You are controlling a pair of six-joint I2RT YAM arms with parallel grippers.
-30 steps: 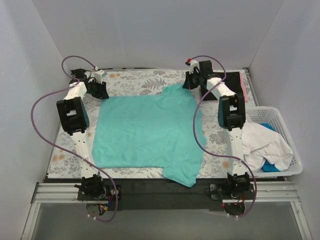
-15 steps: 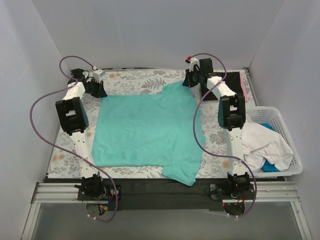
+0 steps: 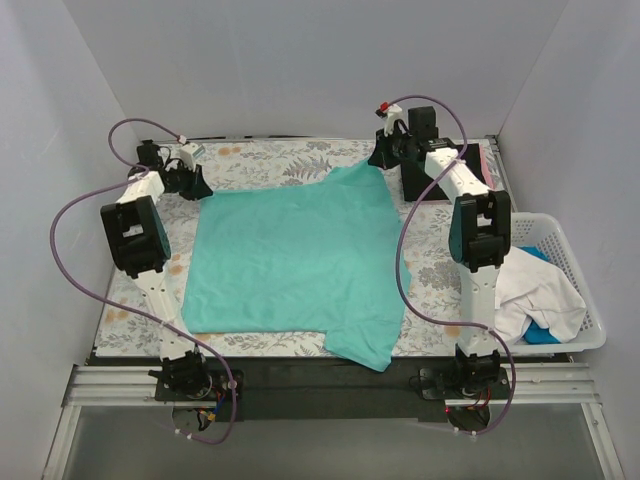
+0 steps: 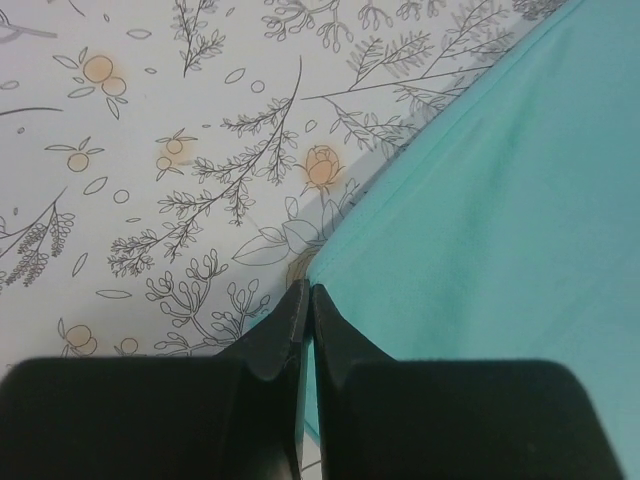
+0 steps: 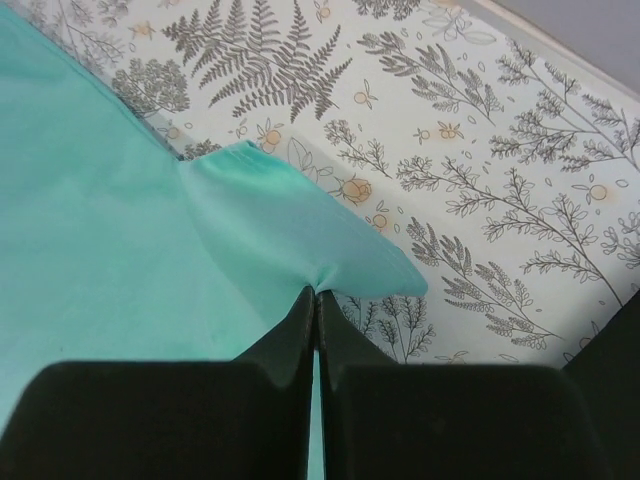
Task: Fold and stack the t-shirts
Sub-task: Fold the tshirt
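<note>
White walls box in a worktop (image 3: 130,310) under a floral cloth (image 3: 270,160). The teal t-shirt (image 3: 290,260) lies spread flat on the middle of it, one sleeve drooping over the near edge. To the right of the teal t-shirt stands a white lattice basket (image 3: 545,232), with a white t-shirt (image 3: 535,285) spilling over its near-left rim and a blue t-shirt (image 3: 545,333) under it. My arms run along either side of the teal t-shirt to its far corners. My left gripper (image 4: 308,292) is closed tight, nipping the hem at the far-left corner. My right gripper (image 5: 317,293) is closed too, pinching a small fold of the sleeve at the far-right corner.
</note>
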